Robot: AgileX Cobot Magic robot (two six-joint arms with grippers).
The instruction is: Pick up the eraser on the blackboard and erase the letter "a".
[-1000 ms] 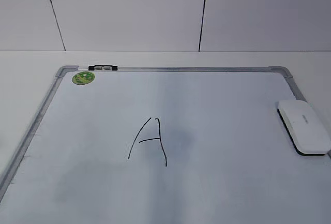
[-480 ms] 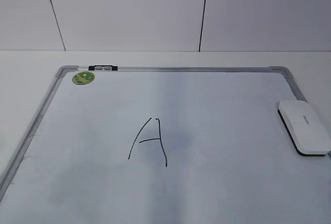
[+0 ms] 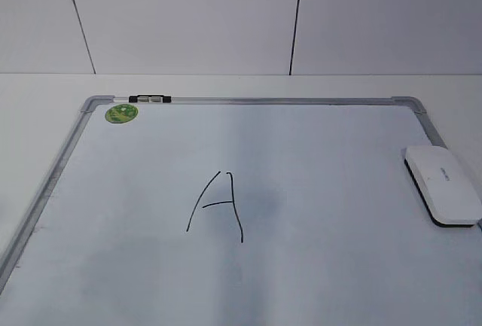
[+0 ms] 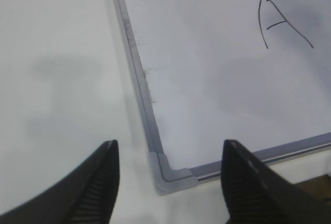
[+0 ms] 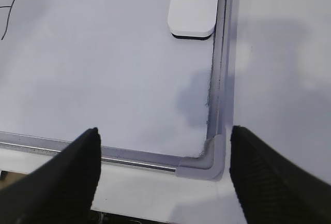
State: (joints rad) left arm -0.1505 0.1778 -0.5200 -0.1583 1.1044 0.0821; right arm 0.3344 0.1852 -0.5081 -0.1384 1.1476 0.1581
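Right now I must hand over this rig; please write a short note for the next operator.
Left gripper: jaws open, empty, above the near left corner of the whiteboard.
Right gripper: jaws open, empty, above the near right corner.
Eraser: lying at the board's right edge, untouched.
The only letter on the board is a capital "A" near the middle, fully intact.
Done: nothing.
Left: grasp the eraser, probably with the right arm, and wipe the letter away.
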